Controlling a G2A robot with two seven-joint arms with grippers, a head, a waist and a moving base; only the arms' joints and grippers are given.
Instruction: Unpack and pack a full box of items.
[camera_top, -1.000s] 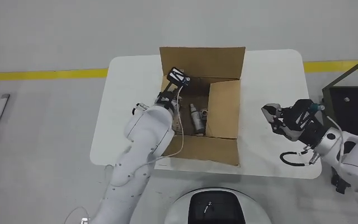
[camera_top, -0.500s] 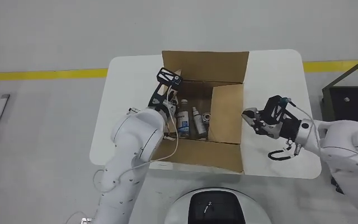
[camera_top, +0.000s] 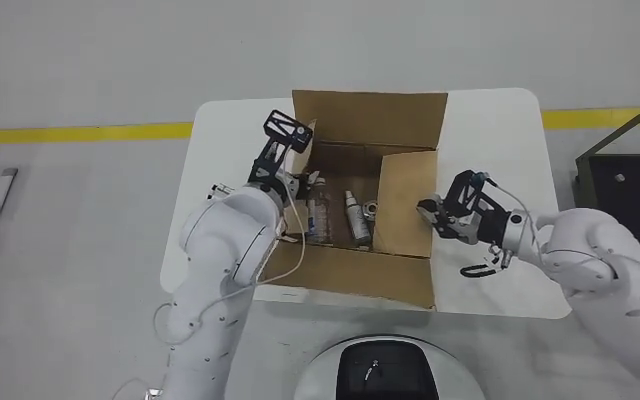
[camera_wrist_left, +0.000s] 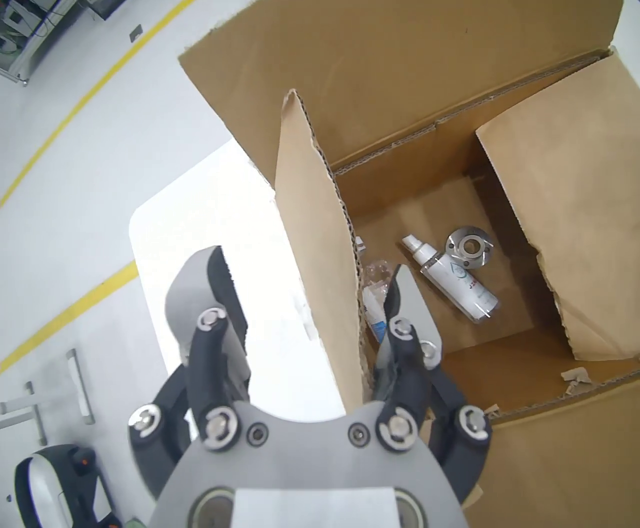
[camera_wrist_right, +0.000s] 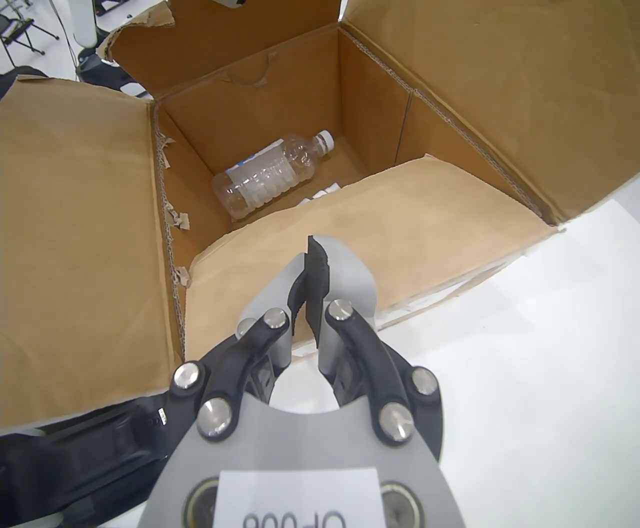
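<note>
While the left flap (camera_wrist_left: 310, 190) of the box (camera_wrist_left: 430, 90) is straddled by the open left gripper (camera_wrist_left: 307, 265), the water bottle (camera_wrist_right: 270, 172) is found just beneath it, lying along that flap; the closed, empty right gripper (camera_wrist_right: 312, 260) is placed farther off.

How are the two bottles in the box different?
The water bottle is fatter, with bumpy ribs and a flat white cap; the spray bottle is slim and smooth with a spray top. The water bottle lies by a side wall of the box; the spray bottle lies beside a metal ring. Both are clear and lie on their sides.
</note>
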